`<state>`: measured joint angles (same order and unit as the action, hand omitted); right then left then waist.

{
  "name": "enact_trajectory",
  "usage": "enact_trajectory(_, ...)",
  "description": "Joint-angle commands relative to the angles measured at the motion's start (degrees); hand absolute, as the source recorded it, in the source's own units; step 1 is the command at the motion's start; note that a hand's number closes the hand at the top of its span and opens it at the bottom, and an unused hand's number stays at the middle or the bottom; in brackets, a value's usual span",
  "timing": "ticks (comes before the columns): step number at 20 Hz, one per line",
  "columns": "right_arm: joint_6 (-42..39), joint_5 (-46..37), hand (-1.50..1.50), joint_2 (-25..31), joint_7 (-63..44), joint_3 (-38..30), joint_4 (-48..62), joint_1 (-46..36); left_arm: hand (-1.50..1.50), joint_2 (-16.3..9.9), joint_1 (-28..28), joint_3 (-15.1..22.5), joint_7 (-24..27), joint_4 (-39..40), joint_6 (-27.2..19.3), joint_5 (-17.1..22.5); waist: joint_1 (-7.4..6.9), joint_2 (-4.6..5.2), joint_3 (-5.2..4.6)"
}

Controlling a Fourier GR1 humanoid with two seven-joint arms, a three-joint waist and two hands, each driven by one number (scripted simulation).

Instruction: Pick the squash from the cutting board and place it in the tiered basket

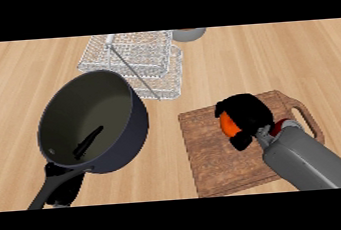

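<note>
Right robot hand (244,116) curls around the orange squash (227,125) over the cutting board (213,154); carrying it to the far wire basket (136,59) remains.

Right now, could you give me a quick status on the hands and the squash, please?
Right hand curled over squash, on the board. Left hand low left, under the pan, fingers unclear. Basket beyond; pan beside the route.

Count: 1 cutting board (228,155), 1 squash (227,126), 1 wire tiered basket (137,64), 1 dark saucepan (93,123), 1 grey object (188,33) at counter's far edge, 2 hands (246,116) (64,187)
</note>
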<state>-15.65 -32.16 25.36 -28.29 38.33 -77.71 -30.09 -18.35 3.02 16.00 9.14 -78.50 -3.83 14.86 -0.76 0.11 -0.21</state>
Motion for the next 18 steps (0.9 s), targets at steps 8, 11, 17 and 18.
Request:
enact_trajectory(8,3.4,-4.3,1.5,-2.1,9.6,-3.3,4.9,-1.2,0.0,2.1,-7.8,-1.0,1.1,1.2,1.0,-2.4,0.76,-0.02,0.21)
enact_trajectory(11,2.6,-5.6,1.5,-2.7,5.8,-3.3,-1.4,-0.1,0.0,2.7,-8.7,-1.1,0.2,2.8,1.0,-2.9,1.34,-0.16,0.18)
enact_trajectory(17,5.1,-5.1,1.5,2.4,-2.7,-13.3,4.6,0.8,0.0,1.1,-6.9,-2.0,-2.3,-2.6,0.2,-1.7,2.47,-0.38,0.24)
enact_trajectory(18,7.0,-5.6,1.5,4.3,-2.6,-15.3,6.9,1.9,0.0,0.0,-6.0,-2.4,-2.3,-3.0,1.0,-1.2,2.42,-0.24,0.28)
